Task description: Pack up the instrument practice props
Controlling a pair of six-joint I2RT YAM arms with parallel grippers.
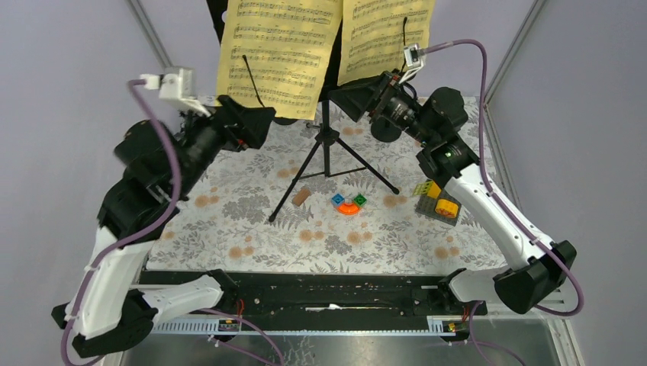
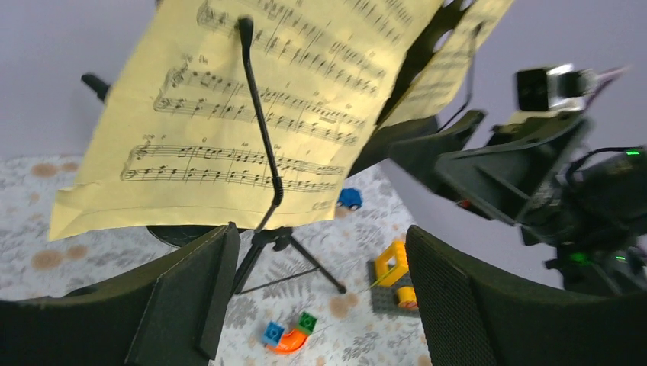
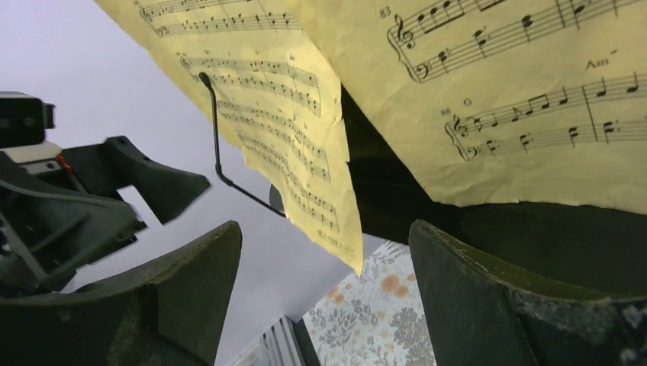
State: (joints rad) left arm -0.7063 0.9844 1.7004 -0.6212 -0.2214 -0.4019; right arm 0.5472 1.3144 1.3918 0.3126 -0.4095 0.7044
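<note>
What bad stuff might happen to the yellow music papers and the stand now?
1. The yellow pages are held against the stand's black desk by thin wire arms. A pull from the open left gripper or right gripper might crumple or tear them.
2. A sideways nudge might tip the thin-legged music stand onto the orange toy block below.

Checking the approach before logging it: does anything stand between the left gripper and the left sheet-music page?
No object sits between the left gripper and the left page at its lower edge. A thin black wire arm crosses the page's front, though, and may hold it back.
</note>
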